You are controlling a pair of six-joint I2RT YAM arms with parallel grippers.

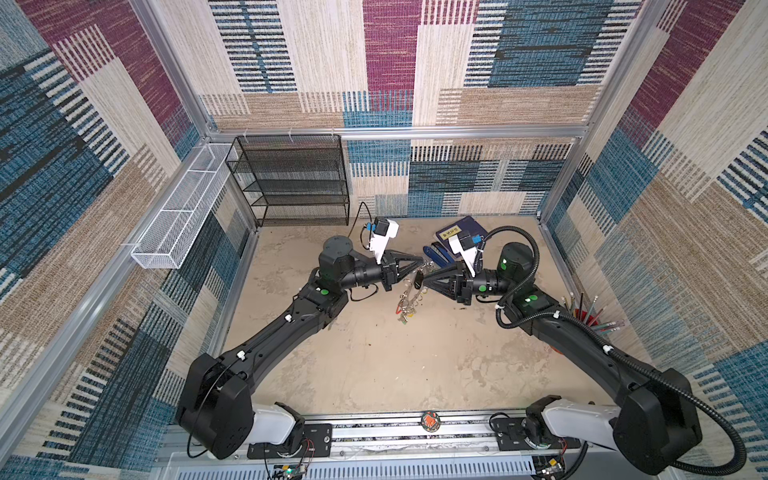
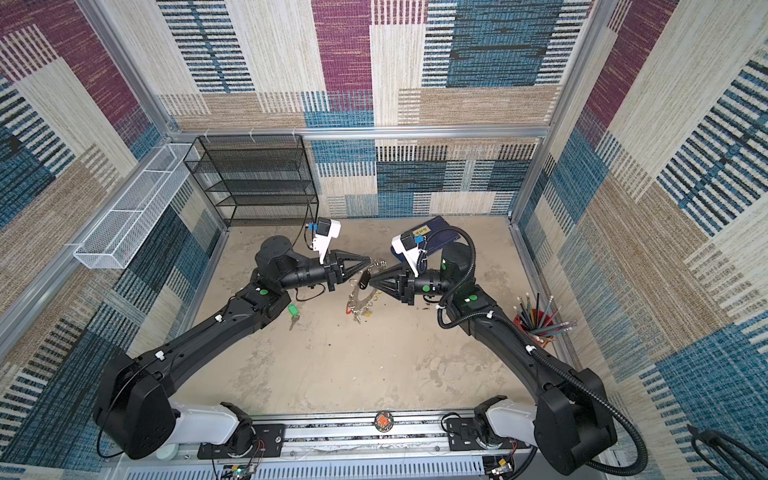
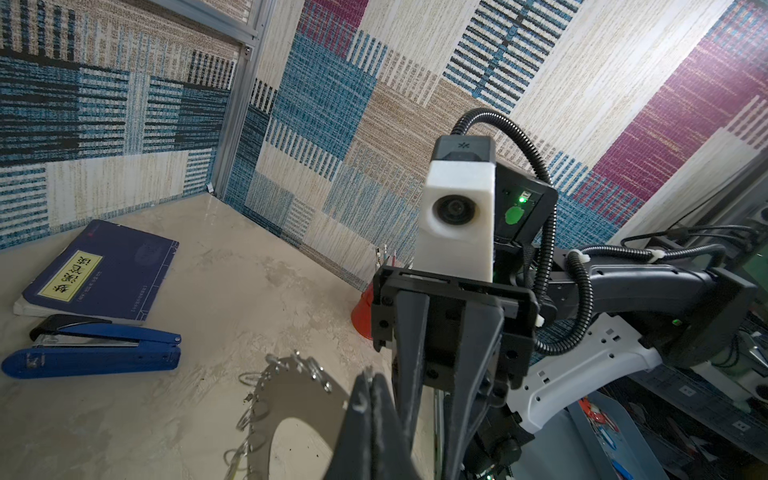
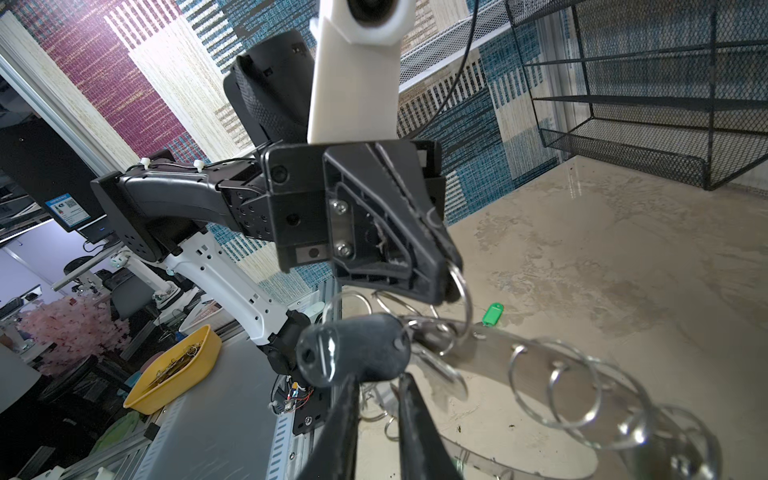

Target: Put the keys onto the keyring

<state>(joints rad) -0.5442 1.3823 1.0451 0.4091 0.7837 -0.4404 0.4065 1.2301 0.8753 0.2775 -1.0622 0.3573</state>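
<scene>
At the right edge of both top views, a red cup (image 1: 589,318) holds pencils (image 1: 611,325). The left end effector (image 4: 451,278) pinches the keyring (image 4: 519,345). I cannot tell about the right end effector (image 4: 378,386).

Grey ring-rimmed keyring (image 4: 494,353) tilted up, black-tagged key (image 4: 353,353) at its raised edge, green-tagged key (image 2: 293,311) lying apart
</scene>
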